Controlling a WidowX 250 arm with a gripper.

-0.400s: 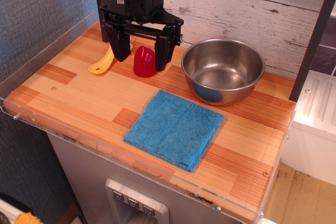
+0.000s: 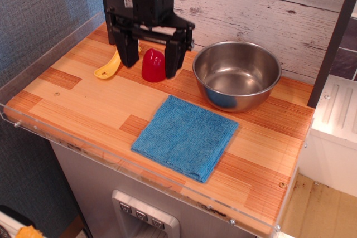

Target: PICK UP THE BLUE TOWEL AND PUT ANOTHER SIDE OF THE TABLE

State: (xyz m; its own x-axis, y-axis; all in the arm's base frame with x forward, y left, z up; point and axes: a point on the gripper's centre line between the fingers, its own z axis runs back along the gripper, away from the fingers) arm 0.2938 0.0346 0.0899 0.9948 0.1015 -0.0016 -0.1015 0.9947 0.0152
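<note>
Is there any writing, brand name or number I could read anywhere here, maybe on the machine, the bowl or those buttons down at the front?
None can be read.
The gripper, steel bowl, blue towel, red object and yellow spoon: no writing shows.
The grey button panel under the table: its buttons bear small marks, too small and blurred to read.

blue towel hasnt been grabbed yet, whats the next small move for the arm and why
Probably bring the gripper forward and a little to the right, until it is above the blue towel. The towel lies flat near the front edge of the table, untouched, while the open jaws hover at the back, higher than the red object, beside the steel bowl.
</note>
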